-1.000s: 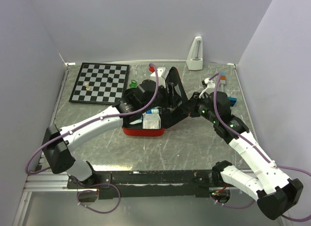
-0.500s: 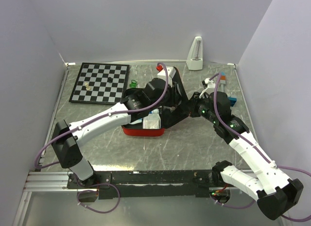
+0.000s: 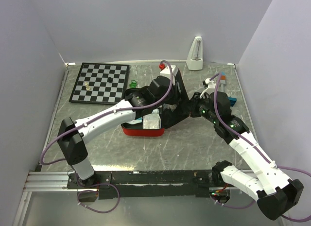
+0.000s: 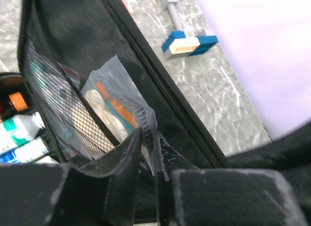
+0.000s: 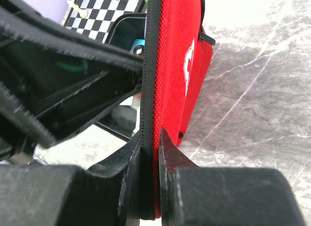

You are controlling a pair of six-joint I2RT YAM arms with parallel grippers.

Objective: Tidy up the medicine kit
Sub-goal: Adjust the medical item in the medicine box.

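Observation:
The red medicine kit (image 3: 142,131) lies open at mid-table, its lid (image 3: 176,90) standing upright. My right gripper (image 3: 191,109) is shut on the lid's edge; in the right wrist view the fingers (image 5: 150,138) pinch the red shell (image 5: 177,65) and its black zip band, with the white cross (image 5: 188,60) facing right. My left gripper (image 3: 169,105) reaches into the lid's black lining. In the left wrist view it (image 4: 148,138) is shut on a clear plastic packet (image 4: 116,104) with orange and teal contents, against the mesh pocket (image 4: 53,90). Tubes (image 4: 22,131) lie in the base.
A black-and-white chessboard (image 3: 100,82) with a few pieces lies at the back left. A white metronome (image 3: 195,53) stands at the back wall. Coloured blocks (image 3: 226,87) lie right of the kit, also in the left wrist view (image 4: 189,43). A white box (image 3: 151,121) sits in the kit's base.
My left gripper has closed at the lid's inner side. The right arm and the lid have stayed put.

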